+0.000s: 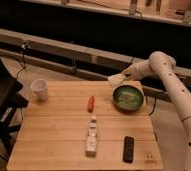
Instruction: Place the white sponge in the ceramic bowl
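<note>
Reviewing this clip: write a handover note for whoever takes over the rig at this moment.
End effector: shut on the white sponge, held in the air just beyond the back-left rim of the ceramic bowl.
Bowl: upright at the right rear of the table, with no sponge in it.
Done: sponge grasped and lifted.
Left: move it over the bowl and release.
</note>
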### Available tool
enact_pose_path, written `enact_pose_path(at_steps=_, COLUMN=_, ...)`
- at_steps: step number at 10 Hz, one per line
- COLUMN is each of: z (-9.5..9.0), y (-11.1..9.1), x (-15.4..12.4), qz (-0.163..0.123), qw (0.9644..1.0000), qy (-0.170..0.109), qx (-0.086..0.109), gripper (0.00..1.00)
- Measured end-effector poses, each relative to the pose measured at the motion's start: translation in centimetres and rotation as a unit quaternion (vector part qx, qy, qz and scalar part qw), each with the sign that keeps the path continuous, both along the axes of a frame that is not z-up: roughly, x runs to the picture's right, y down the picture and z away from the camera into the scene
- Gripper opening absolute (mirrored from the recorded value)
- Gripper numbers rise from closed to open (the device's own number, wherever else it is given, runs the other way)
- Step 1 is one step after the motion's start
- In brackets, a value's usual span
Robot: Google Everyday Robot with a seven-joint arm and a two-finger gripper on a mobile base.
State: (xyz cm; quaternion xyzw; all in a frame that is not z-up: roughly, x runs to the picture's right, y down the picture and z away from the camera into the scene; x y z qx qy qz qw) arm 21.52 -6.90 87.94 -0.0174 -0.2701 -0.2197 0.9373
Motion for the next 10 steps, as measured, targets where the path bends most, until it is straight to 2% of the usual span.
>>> enact_pose_path(at_steps=4, z=1.1, y=0.8, x=1.9, qz=0.021, qw=0.9996, qy=0.003, qx=-0.016, gripper=0.0)
enact_pose_path(at_steps=5, z=1.5, y=1.3, x=2.4, qz=0.025, qw=0.9995, qy=0.007, qx=-0.02, gripper=0.03)
enact_pose_path(at_steps=6, z=1.7, y=1.6, x=2.7, qz=0.027, qw=0.9994, qy=0.009, qx=-0.021, gripper=0.1)
enact_pose_path(at_steps=10, z=2.2, y=2.6, x=3.2, qz=0.027, qw=0.9994, qy=0.016, qx=-0.013, gripper=0.52)
